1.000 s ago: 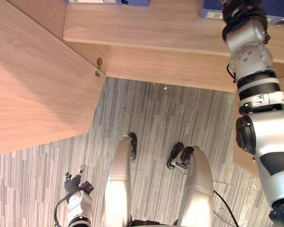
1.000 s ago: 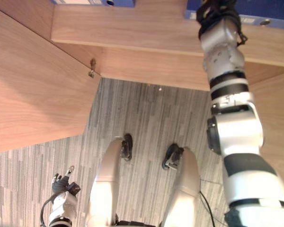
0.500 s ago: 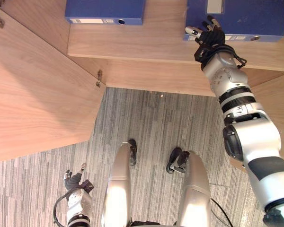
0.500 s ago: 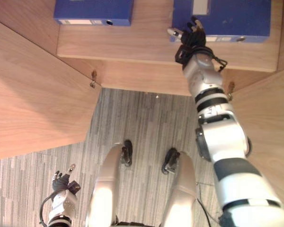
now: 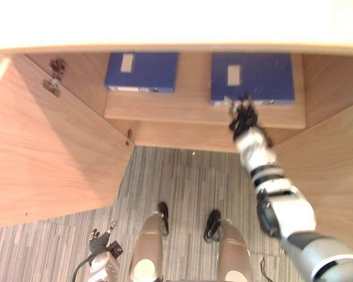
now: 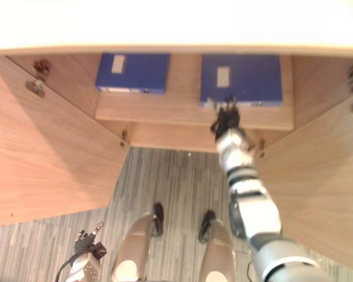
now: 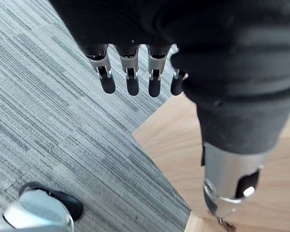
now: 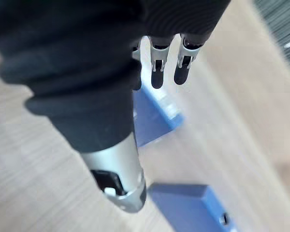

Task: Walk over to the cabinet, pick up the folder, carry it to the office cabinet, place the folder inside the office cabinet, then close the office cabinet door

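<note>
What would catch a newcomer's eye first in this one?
A left folder and a right folder, both blue, lie flat on the open cabinet's shelf. The right hand reaches to the right folder's front edge, fingers straight; the left hand hangs low over the carpet.

Office. Wood-veneer cabinet (image 5: 182,136) at 12 o'clock; left door (image 5: 53,153) swung open at 9, right door (image 5: 332,164) at 3. On shelf (image 5: 194,108), blue left folder (image 5: 142,70) at 11, right folder (image 5: 253,76) at 1. Grey striped carpet (image 5: 188,182) at 6.
</note>
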### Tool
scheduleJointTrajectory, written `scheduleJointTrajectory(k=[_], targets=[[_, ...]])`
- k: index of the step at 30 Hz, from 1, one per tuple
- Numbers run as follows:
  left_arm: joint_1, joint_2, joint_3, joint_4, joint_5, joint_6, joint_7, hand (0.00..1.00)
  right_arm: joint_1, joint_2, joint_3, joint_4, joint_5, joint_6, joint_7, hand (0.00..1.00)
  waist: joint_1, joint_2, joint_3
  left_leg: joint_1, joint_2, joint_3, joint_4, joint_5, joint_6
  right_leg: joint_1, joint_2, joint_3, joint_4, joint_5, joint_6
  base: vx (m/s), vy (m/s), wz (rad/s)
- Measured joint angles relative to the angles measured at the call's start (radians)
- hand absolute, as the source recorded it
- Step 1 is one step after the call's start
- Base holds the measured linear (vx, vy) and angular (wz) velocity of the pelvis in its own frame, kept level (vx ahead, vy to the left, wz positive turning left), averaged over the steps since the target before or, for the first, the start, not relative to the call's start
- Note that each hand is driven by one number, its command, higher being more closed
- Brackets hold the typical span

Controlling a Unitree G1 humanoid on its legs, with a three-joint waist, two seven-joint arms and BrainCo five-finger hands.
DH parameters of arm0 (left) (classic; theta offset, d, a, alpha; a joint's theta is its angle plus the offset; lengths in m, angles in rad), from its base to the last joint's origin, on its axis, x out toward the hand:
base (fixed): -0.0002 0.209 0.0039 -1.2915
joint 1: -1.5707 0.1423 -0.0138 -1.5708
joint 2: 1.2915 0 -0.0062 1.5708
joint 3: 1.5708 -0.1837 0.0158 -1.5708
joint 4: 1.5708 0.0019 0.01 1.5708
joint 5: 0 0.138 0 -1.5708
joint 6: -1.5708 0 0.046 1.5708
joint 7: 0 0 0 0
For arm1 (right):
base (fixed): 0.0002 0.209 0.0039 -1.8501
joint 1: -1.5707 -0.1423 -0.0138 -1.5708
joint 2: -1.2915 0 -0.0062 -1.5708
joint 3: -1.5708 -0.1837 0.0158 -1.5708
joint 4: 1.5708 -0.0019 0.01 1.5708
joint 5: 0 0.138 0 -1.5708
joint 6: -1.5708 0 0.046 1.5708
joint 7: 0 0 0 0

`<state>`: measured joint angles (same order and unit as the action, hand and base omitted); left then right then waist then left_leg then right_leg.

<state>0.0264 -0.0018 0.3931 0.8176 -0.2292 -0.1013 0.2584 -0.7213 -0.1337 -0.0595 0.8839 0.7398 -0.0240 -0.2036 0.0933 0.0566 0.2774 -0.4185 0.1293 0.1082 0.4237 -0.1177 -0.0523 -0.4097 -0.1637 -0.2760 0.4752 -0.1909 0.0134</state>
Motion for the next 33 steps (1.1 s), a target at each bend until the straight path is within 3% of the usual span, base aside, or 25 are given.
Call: scheduleJointTrajectory(k=[2, 6, 9, 14, 18, 21, 22, 25, 26, 28, 33], targets=[[0.006, -0.015, -0.038, 0.021, 0.045, 0.002, -0.015, 0.00, 0.175, 0.094, -0.046, 0.034, -0.040, 0.008, 0.022, 0.00, -0.004, -0.010, -0.042, 0.087, 0.007, 0.010, -0.132, 0.053, -0.012, 0.084, 0.033, -0.018, -0.132, 0.054, 0.001, 0.18, -0.034, -0.03], [0.009, -0.057, -0.088, 0.050, 0.113, 0.005, -0.036, 0.00, 0.394, 0.190, -0.163, 0.074, -0.101, 0.025, 0.046, 0.00, -0.023, -0.021, -0.113, 0.200, 0.007, 0.031, -0.288, 0.109, -0.031, 0.173, 0.061, -0.024, -0.252, 0.103, 0.020, 0.14, -0.038, -0.10], [0.000, -0.058, -0.105, 0.074, 0.143, 0.007, -0.036, 0.00, 0.537, 0.213, -0.248, 0.101, -0.114, 0.023, 0.056, 0.00, -0.052, -0.033, -0.168, 0.287, 0.005, 0.061, -0.372, 0.132, -0.039, 0.255, 0.080, -0.017, -0.354, 0.146, 0.032, 0.12, 0.004, -0.21], [0.002, -0.064, -0.085, 0.132, 0.173, 0.018, -0.036, 0.00, 0.650, 0.217, -0.373, 0.138, -0.111, 0.023, 0.077, 0.00, -0.055, -0.040, -0.212, 0.371, -0.001, 0.084, -0.408, 0.133, -0.039, 0.348, 0.090, 0.003, -0.436, 0.178, 0.037, 0.03, 0.026, -0.11], [0.023, -0.066, -0.036, 0.165, 0.211, 0.034, -0.044, 0.00, 0.697, 0.219, -0.406, 0.151, -0.138, 0.024, 0.080, 0.00, -0.057, -0.042, -0.237, 0.424, 0.001, 0.124, -0.419, 0.132, -0.038, 0.387, 0.099, 0.040, -0.464, 0.195, 0.031, -0.03, 0.008, -0.30], [0.025, -0.067, -0.017, 0.162, 0.238, 0.034, -0.047, 0.00, 0.702, 0.222, -0.420, 0.151, -0.196, 0.024, 0.062, 0.00, -0.054, -0.048, -0.229, 0.424, 0.028, 0.156, -0.313, 0.072, -0.025, 0.400, 0.115, 0.084, -0.454, 0.198, 0.027, -0.09, -0.009, -0.43], [0.026, -0.069, 0.014, 0.163, 0.238, 0.035, -0.046, 0.00, 0.702, 0.222, -0.423, 0.149, -0.212, 0.023, 0.046, 0.00, -0.053, -0.044, -0.226, 0.397, 0.054, 0.158, -0.205, 0.014, -0.022, 0.399, 0.131, 0.117, -0.438, 0.193, 0.018, -0.12, -0.008, -0.75], [0.034, -0.074, 0.076, 0.163, 0.237, 0.035, -0.042, 0.00, 0.702, 0.222, -0.420, 0.149, -0.212, 0.013, 0.012, 0.00, -0.045, -0.044, -0.224, 0.325, 0.076, -0.015, -0.014, -0.081, 0.003, 0.363, 0.175, 0.204, -0.389, 0.169, -0.001, -0.12, 0.012, -0.87], [0.042, -0.075, 0.091, 0.163, 0.237, 0.034, -0.041, 0.00, 0.702, 0.222, -0.419, 0.148, -0.214, 0.007, 0.002, 0.00, -0.046, -0.043, -0.225, 0.314, 0.062, -0.130, 0.005, -0.119, -0.006, 0.337, 0.193, 0.243, -0.372, 0.170, -0.001, -0.14, 0.098, -1.14], [0.046, -0.067, 0.101, 0.163, 0.237, 0.035, -0.037, 0.00, 0.704, 0.222, -0.416, 0.148, -0.239, 0.002, -0.006, 0.00, -0.052, -0.041, -0.225, 0.321, 0.032, -0.205, -0.009, -0.166, -0.038, 0.300, 0.206, 0.291, -0.360, 0.173, 0.004, -0.09, 0.175, -1.07], [0.061, -0.062, 0.080, 0.168, 0.241, 0.036, -0.026, 0.00, 0.716, 0.220, -0.411, 0.137, -0.252, 0.003, -0.024, 0.00, -0.057, -0.052, -0.236, 0.365, -0.004, -0.079, -0.100, -0.146, -0.010, 0.289, 0.162, 0.362, -0.434, 0.261, 0.027, 0.02, 0.154, -0.70]])
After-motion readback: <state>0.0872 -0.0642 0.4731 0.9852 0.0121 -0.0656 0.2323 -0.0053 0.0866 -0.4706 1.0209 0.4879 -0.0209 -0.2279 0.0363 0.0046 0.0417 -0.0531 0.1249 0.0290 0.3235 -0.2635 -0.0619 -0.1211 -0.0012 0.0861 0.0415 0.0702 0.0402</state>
